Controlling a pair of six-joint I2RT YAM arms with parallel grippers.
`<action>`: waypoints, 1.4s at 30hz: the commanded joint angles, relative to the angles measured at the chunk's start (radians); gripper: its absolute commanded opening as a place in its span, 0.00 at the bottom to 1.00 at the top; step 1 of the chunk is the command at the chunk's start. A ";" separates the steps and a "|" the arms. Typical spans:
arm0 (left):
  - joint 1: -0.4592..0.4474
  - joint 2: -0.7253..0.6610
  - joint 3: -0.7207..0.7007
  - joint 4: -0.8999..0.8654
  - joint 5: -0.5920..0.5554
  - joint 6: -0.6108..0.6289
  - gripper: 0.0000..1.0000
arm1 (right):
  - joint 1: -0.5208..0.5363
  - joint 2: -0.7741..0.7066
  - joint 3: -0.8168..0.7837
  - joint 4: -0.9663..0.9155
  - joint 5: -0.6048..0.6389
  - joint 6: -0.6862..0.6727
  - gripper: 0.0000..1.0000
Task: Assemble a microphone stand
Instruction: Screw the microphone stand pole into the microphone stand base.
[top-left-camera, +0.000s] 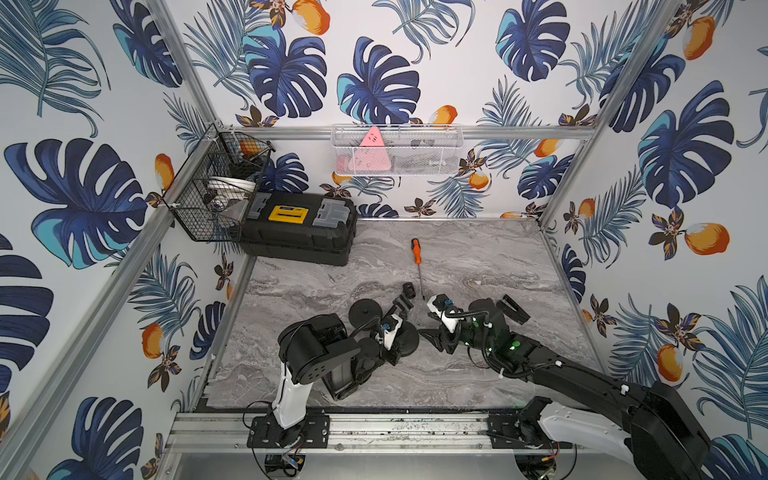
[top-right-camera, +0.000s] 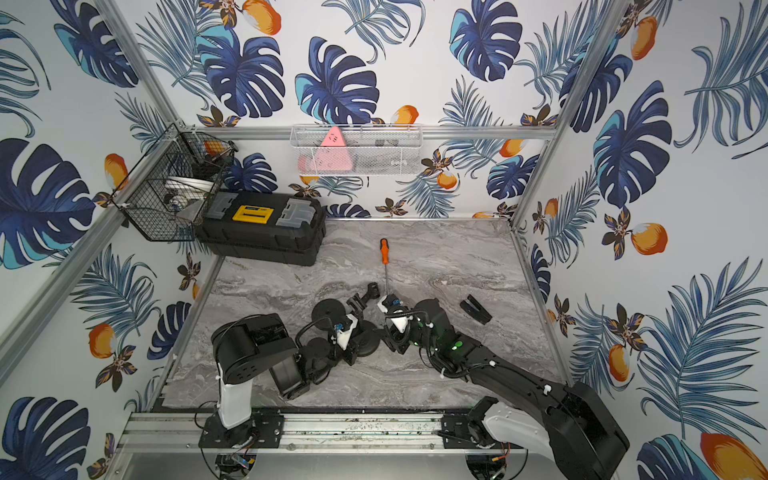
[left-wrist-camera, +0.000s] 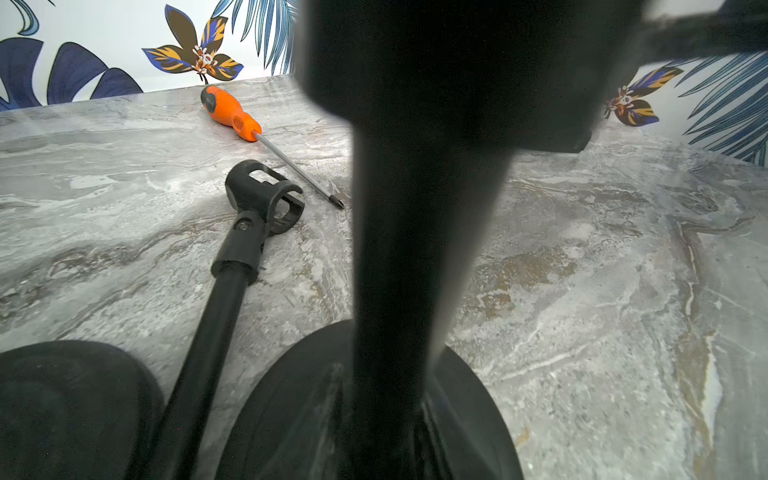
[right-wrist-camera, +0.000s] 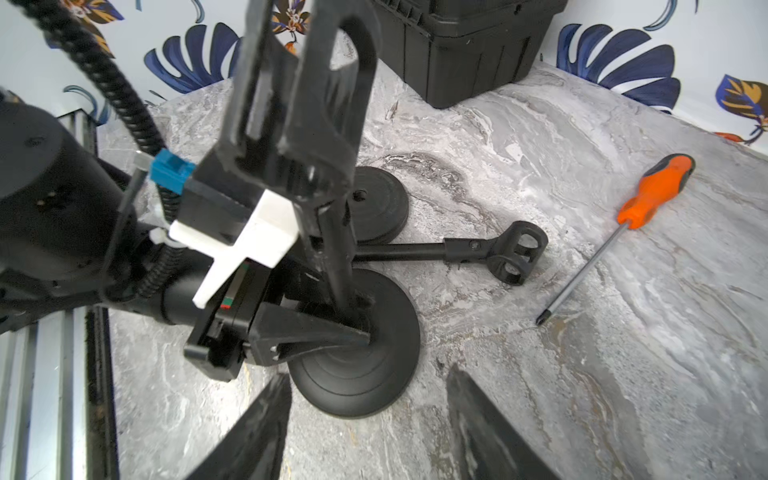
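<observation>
Left tool (right-wrist-camera: 355, 328) clamped on the upright pole (right-wrist-camera: 334, 249) just above its round base (right-wrist-camera: 365, 374) on the table (right-wrist-camera: 540, 374); right tool (right-wrist-camera: 368, 390), jaws apart and empty, just beside the base; a loose black clip (top-left-camera: 514, 309) lies farther right.

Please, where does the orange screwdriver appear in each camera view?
In both top views: the screwdriver lies central on the table, handle toward the back wall.
Left wrist: screwdriver just beyond the mic clip.
Right wrist: screwdriver beside the mic clip.
Shared landmark: the mic clip near its tip.
</observation>
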 joint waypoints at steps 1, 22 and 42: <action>0.000 0.016 0.023 0.022 0.033 0.007 0.33 | -0.055 -0.003 0.032 -0.046 -0.156 -0.052 0.63; 0.001 -0.061 -0.030 0.022 0.018 0.043 0.43 | -0.197 0.127 0.082 -0.024 -0.491 -0.160 0.60; 0.006 -0.004 0.032 0.022 0.052 0.077 0.28 | -0.206 0.298 0.286 -0.265 -0.663 -0.448 0.59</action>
